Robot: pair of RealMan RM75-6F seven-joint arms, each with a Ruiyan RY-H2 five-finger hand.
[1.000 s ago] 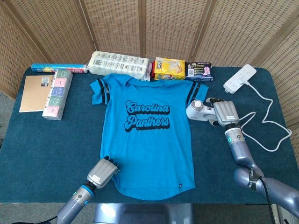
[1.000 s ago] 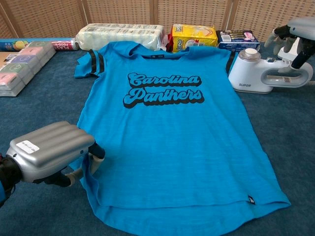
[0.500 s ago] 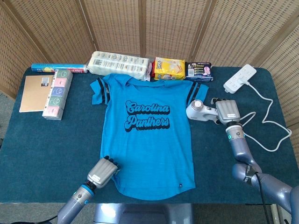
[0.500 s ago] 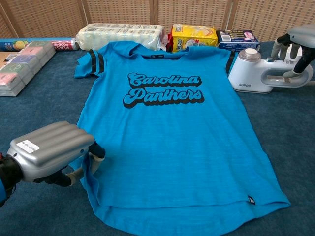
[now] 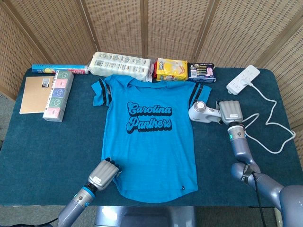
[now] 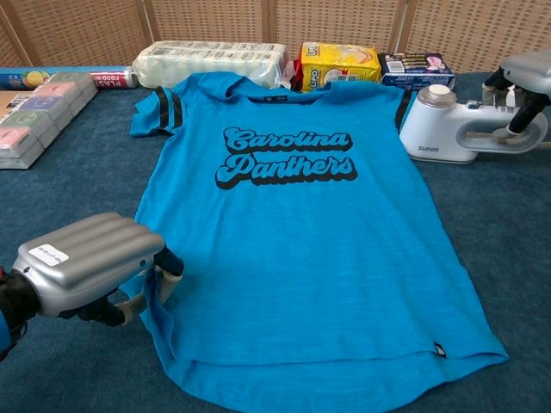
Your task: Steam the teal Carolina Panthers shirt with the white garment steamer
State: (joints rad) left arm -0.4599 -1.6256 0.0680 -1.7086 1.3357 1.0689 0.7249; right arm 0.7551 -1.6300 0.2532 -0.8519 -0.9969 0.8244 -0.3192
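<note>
The teal Carolina Panthers shirt point(image 5: 150, 137) lies flat, front up, in the middle of the blue table; the chest view shows the teal shirt point(image 6: 301, 249) from the hem end. The white garment steamer point(image 5: 201, 113) rests on the table just off the shirt's right sleeve, also visible as the steamer point(image 6: 448, 129) at the upper right of the chest view. My right hand point(image 5: 229, 111) sits on its handle, and in the chest view the right hand's point(image 6: 523, 82) fingers curl around that handle. My left hand point(image 6: 82, 267) grips the shirt's lower left hem with curled fingers, as the left hand point(image 5: 103, 174) also shows from the head view.
Along the back edge stand a paper towel pack point(image 5: 122, 65), a yellow pack point(image 5: 171, 69) and a dark box point(image 5: 201, 72). A stack of coloured boxes point(image 5: 57, 94) and a brown book point(image 5: 37, 93) lie at the left. A power strip point(image 5: 243, 79) with a looping white cord point(image 5: 273, 125) lies at the right.
My right hand has come down from just above the steamer's handle and its fingers have closed around it. The steamer, the shirt and my left hand have not moved.
</note>
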